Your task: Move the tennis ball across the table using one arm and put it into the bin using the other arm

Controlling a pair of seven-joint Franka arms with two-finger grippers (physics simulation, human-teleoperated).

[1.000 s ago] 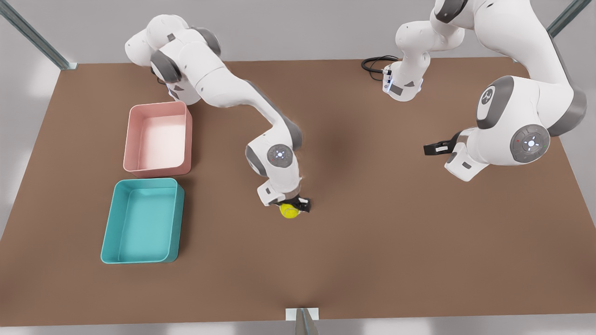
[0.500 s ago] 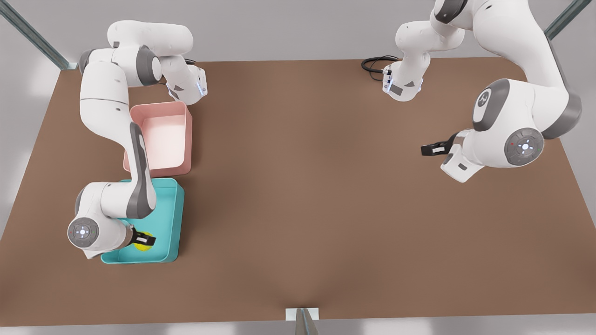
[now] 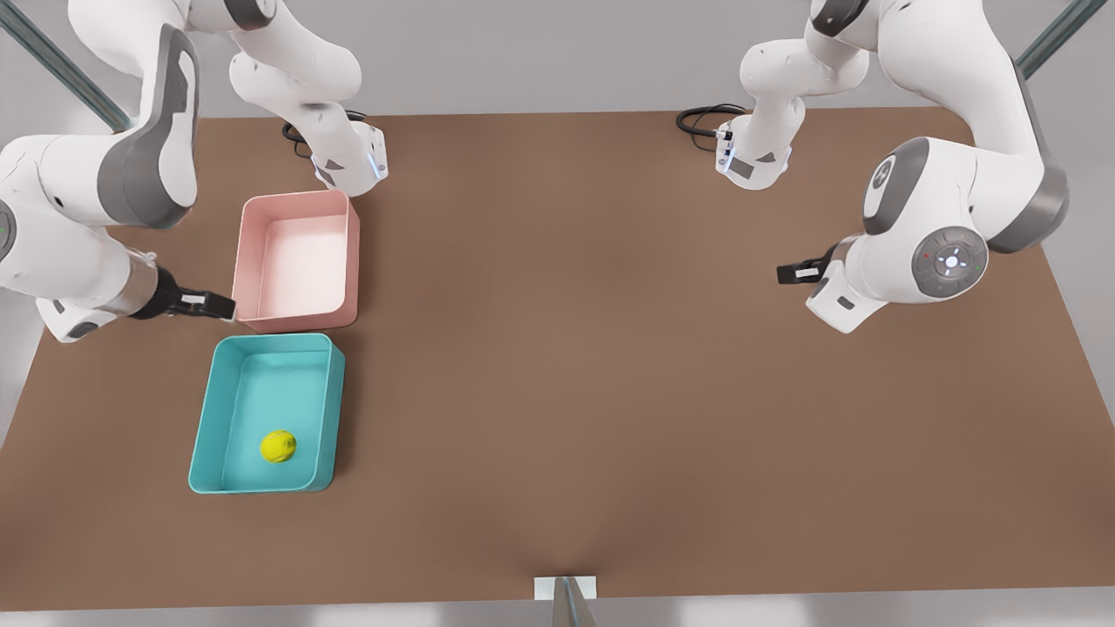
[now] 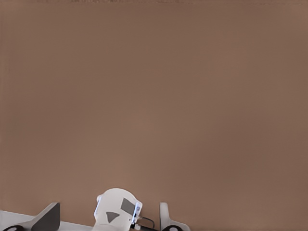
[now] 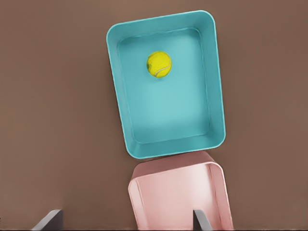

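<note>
Tennis ball (image 3: pixel 278 447): seen lying loose on the floor of the bin (image 3: pixel 206 424), in the part farthest from the pink tray (image 3: pixel 296 198), touched by neither gripper; it is also seen in the right wrist view (image 5: pixel 159 64)
Bin: set on the table (image 3: pixel 610 366) at the front view's left, just beside the pink tray
Right gripper (image 3: pixel 205 304): held above the table at the front view's left, next to the pink tray's wall; its fingers (image 5: pixel 48 220) are spread wide with nothing between them
Left gripper (image 3: pixel 794 273): held over bare table at the front view's right, well apart from the bin; its fingers (image 4: pixel 47 217) are parted and empty; this arm is kept waiting
</note>
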